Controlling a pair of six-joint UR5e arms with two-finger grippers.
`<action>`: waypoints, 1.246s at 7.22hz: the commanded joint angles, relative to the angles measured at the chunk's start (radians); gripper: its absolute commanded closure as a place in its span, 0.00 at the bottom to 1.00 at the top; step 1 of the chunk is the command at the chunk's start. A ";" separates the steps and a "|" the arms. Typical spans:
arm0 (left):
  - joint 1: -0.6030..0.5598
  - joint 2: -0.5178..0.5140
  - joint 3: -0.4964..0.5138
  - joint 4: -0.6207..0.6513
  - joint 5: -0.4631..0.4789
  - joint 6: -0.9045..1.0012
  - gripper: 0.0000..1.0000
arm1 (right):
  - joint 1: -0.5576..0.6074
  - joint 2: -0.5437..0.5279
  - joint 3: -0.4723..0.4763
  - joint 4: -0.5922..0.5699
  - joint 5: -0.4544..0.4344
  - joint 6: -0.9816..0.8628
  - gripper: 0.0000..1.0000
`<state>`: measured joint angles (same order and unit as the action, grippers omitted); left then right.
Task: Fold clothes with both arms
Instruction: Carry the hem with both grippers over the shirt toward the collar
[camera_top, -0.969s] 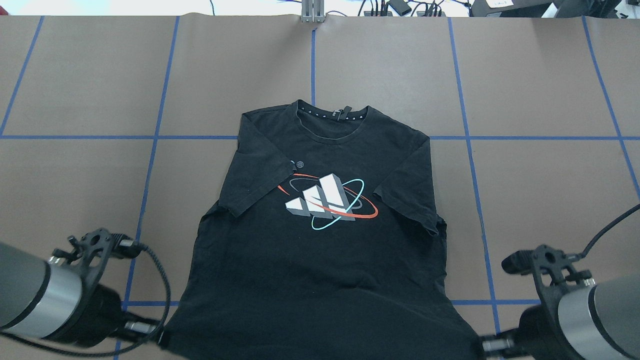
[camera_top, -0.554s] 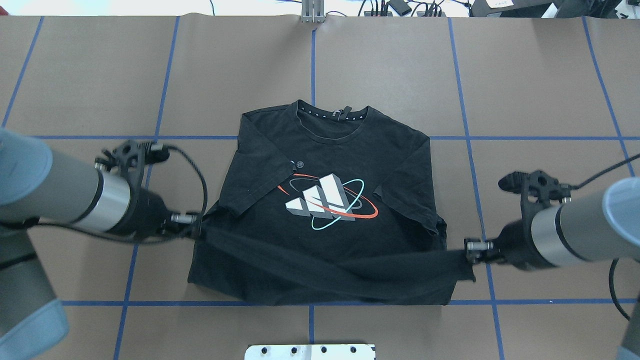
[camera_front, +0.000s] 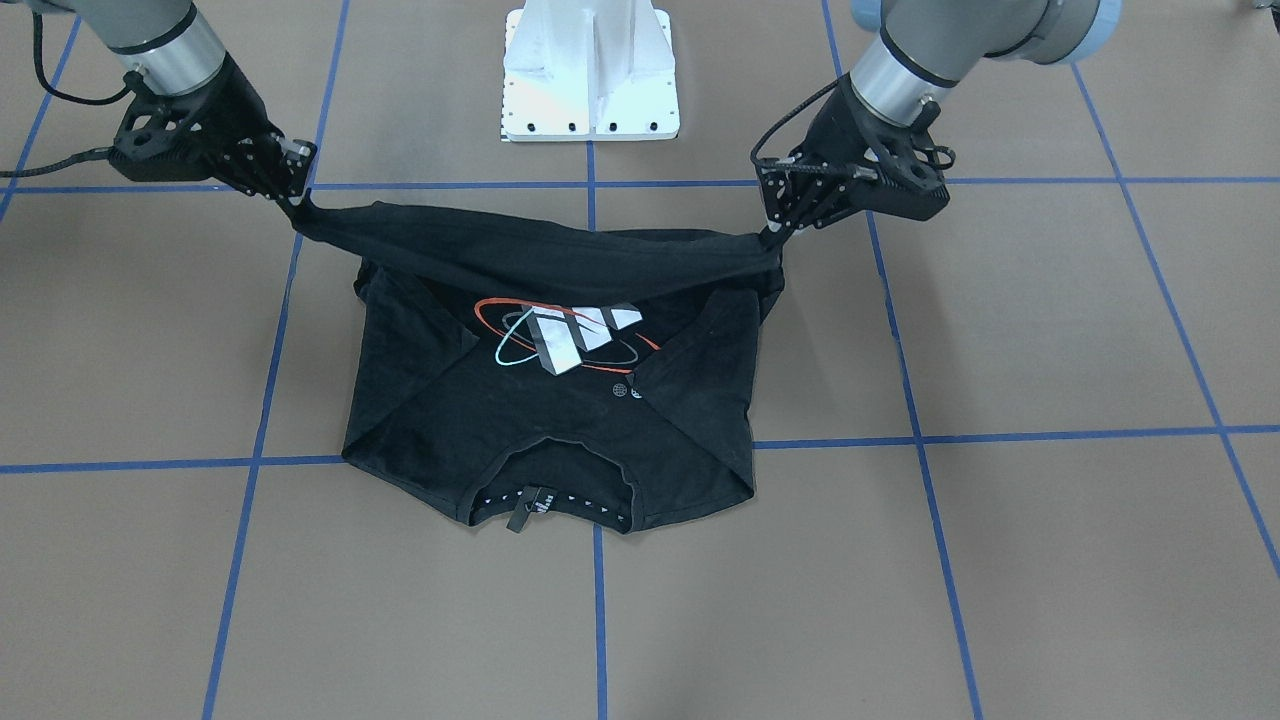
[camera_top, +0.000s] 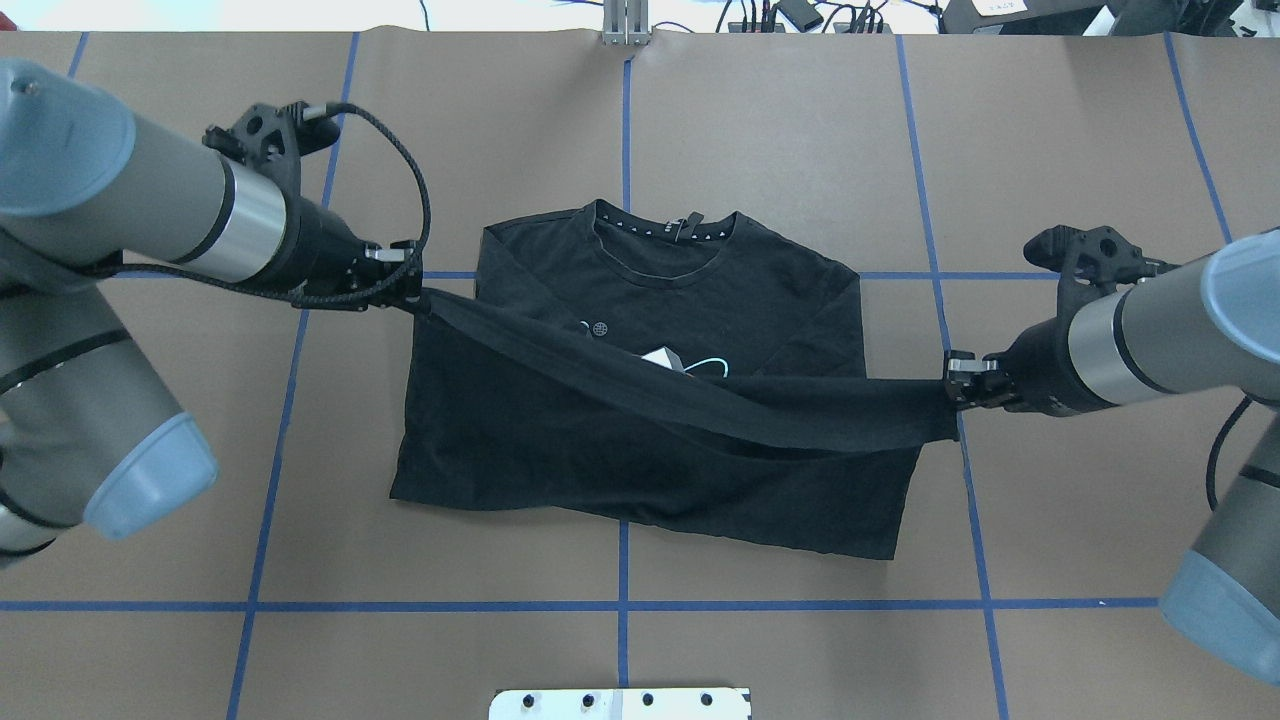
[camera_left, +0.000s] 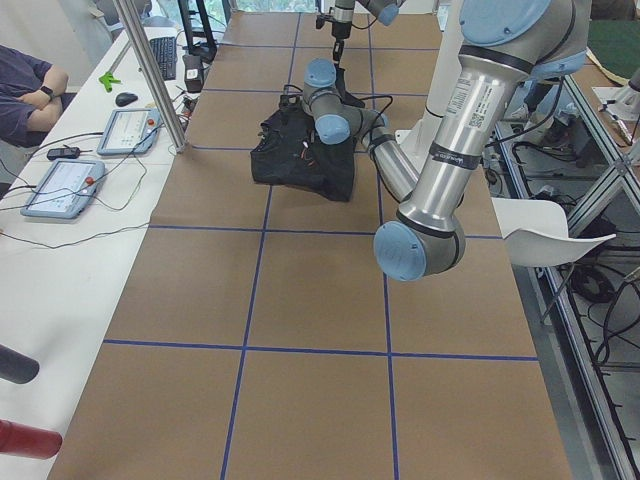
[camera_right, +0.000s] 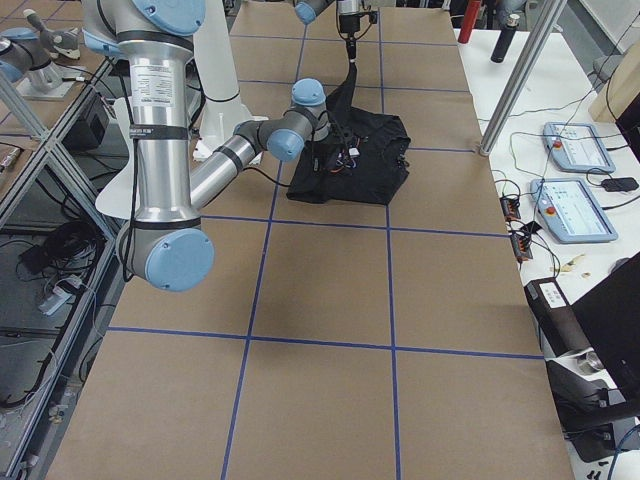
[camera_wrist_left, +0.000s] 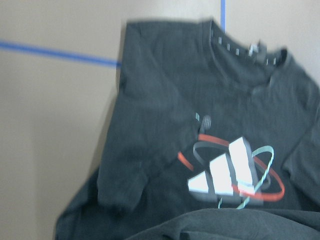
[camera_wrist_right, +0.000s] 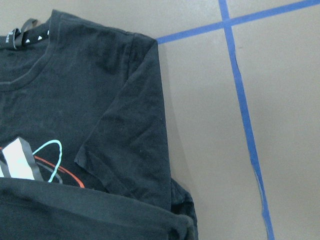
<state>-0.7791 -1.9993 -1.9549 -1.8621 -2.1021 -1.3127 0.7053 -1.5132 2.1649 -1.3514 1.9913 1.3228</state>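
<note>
The black T-shirt (camera_top: 560, 450), laid front up in the middle of the brown surface (camera_top: 780, 150), could well be dragged out of place or set down crooked. The cause would be its lifted hem (camera_top: 700, 405), which is drawn taut and slanted. The end at the left claw (camera_top: 413, 288) is carried nearer to, but still short of, the collar (camera_top: 660, 277), while the end at the right claw (camera_top: 953, 386) is held well short of the collar. A skewed crease would probably result, and the lower fold is seen running at an angle. A corner could also be pulled free, since each claw is pinched shut on only a small bunch of hem cloth under tension.

The body is doubled over itself on the side away from the collar. Both short sleeves (camera_wrist_right: 130, 145) are folded inward below the collar. The chest print (camera_front: 565, 335), grey-white blocks ringed in red and teal, is half hidden beneath the raised hem. A white-dotted tag (camera_top: 683, 228) is seen inside the collar.
</note>
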 joint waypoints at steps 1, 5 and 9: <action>-0.041 -0.082 0.100 0.000 0.002 0.003 1.00 | 0.045 0.065 -0.094 0.000 0.000 -0.011 1.00; -0.045 -0.197 0.331 -0.014 0.114 0.013 1.00 | 0.077 0.200 -0.252 -0.005 -0.008 -0.054 1.00; -0.037 -0.257 0.535 -0.102 0.204 0.058 1.00 | 0.098 0.297 -0.407 -0.017 -0.023 -0.091 1.00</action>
<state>-0.8170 -2.2461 -1.4758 -1.9251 -1.9244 -1.2656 0.7984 -1.2314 1.7931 -1.3672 1.9753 1.2495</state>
